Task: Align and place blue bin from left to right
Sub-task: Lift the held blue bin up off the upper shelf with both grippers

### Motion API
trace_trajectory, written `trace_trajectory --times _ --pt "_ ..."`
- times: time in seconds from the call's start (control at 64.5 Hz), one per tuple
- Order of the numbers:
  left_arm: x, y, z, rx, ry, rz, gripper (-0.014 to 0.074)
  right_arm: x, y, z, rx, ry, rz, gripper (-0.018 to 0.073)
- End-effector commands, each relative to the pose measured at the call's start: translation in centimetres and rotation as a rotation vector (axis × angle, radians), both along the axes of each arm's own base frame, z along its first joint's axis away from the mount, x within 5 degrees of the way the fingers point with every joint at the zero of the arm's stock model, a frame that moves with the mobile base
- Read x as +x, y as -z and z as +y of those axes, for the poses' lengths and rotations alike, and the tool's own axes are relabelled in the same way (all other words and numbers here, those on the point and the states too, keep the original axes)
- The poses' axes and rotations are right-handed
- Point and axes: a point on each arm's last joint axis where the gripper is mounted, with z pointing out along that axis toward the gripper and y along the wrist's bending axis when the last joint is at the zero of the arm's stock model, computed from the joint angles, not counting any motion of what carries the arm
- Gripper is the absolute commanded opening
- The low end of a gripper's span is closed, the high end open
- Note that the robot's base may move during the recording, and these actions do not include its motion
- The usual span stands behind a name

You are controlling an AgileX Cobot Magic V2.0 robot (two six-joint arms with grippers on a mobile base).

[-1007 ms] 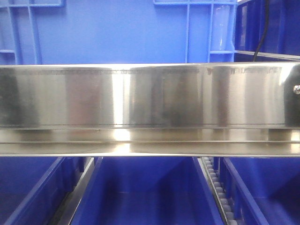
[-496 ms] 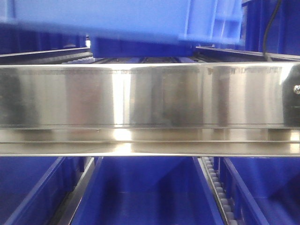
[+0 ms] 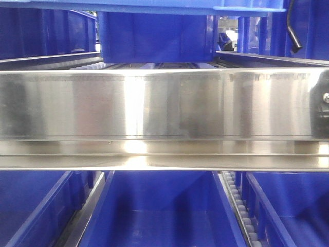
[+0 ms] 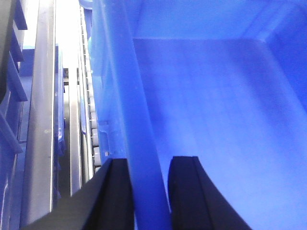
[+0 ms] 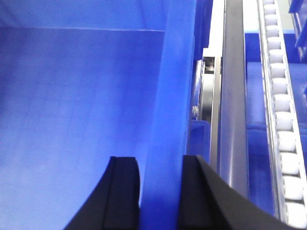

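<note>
My left gripper [image 4: 149, 163] and right gripper [image 5: 158, 160] each clamp a side wall of the blue bin [image 3: 144, 5]. It hangs above the steel shelf rail [image 3: 164, 103]. Lift looks done; aligning and set-down remain

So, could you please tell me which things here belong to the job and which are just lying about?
Job: blue bin, each side wall gripped by the left hand and right hand.
Just there: darker blue bin behind, lower bins, steel rail, roller track, black cable.
</note>
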Motion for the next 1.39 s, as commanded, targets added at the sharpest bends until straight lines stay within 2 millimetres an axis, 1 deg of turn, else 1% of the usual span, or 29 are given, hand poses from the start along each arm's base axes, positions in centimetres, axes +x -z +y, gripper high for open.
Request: trace_trajectory --times 0.0,0.17,0.263,1.379 --pt "-0.3 -1.2 0.1 0.021 0.003 -0.086 -0.0111 -0.7 -2.6 -1.0 0.037 0.015 -0.143 -0.0152" --pt "0.8 -0.1 0.0 0.026 0.004 -0.057 -0.0111 -0.7 -2.6 -1.0 0.037 0.015 -0.143 -0.0152" --pt "1.0 0.0 -0.1 0.026 0.004 -0.052 -0.0111 -0.7 -2.6 -0.9 0.037 0.015 -0.144 -0.0152" --pt "1.0 0.1 -0.1 0.026 0.004 -0.052 -0.0111 -0.6 -2.7 -0.9 0.045 0.015 -0.158 -0.0152"
